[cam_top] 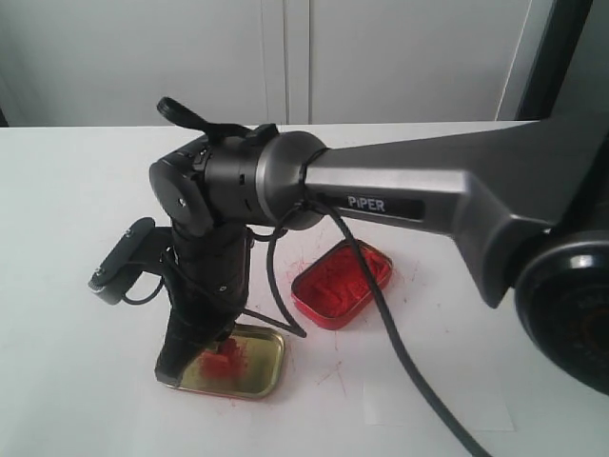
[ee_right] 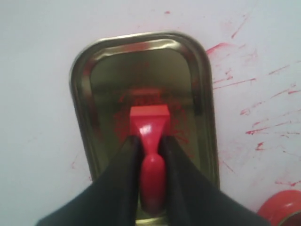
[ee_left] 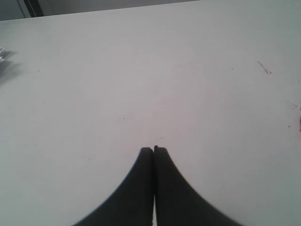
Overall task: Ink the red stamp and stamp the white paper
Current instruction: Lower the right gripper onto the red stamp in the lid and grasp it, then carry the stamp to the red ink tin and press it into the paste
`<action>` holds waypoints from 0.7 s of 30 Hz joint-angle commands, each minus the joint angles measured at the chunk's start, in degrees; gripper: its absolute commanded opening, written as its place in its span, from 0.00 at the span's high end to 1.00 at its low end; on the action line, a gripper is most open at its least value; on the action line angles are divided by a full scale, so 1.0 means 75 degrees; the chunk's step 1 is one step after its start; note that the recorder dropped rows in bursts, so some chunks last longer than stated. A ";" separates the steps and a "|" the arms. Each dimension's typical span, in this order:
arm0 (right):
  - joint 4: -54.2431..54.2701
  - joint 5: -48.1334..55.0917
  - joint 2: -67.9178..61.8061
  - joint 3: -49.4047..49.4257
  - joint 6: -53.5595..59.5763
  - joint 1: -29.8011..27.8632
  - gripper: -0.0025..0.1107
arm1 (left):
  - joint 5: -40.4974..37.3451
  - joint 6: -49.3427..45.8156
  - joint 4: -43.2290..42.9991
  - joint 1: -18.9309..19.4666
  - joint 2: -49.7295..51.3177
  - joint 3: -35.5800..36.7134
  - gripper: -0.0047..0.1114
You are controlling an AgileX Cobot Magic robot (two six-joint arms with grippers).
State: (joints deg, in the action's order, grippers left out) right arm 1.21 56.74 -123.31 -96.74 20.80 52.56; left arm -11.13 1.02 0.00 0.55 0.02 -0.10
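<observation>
Red stamp hangs base-down over the gold tin lid. Its square base is just above the lid's red-smudged floor, roughly mid-lid.

Right hand: clenched on the red stamp. The two black fingers press on either side of the round handle, and the base shows beyond the fingertips. In the exterior view this arm reaches across the middle and points steeply down into the lid.

Gold tin lid lies flat on the white tabletop, well away from the far edge. Red ink tin sits near the lid, apart from it, on the side toward the far edge; it is uncovered and the red paste is exposed.

Red streaks and specks mark the tabletop around both tins.

Left hand: clenched, fingertips pressed together with nothing between them, over a bare stretch of tabletop.
</observation>
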 commanded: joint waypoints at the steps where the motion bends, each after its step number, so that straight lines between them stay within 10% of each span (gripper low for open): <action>1: -0.0026 0.0331 0.0362 0.0028 -0.0214 -0.0005 0.98 | 0.0007 0.0030 0.0043 -0.0020 -0.0003 0.0014 0.96; 21: -0.0161 0.0595 0.0516 0.0028 -0.2773 -0.1898 0.98 | 0.0007 0.0030 0.0043 -0.0020 -0.0003 0.0014 0.96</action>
State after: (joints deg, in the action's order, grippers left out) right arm 0.00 61.53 -120.23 -96.74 1.78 40.41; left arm -11.13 1.02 0.00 0.55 0.02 -0.10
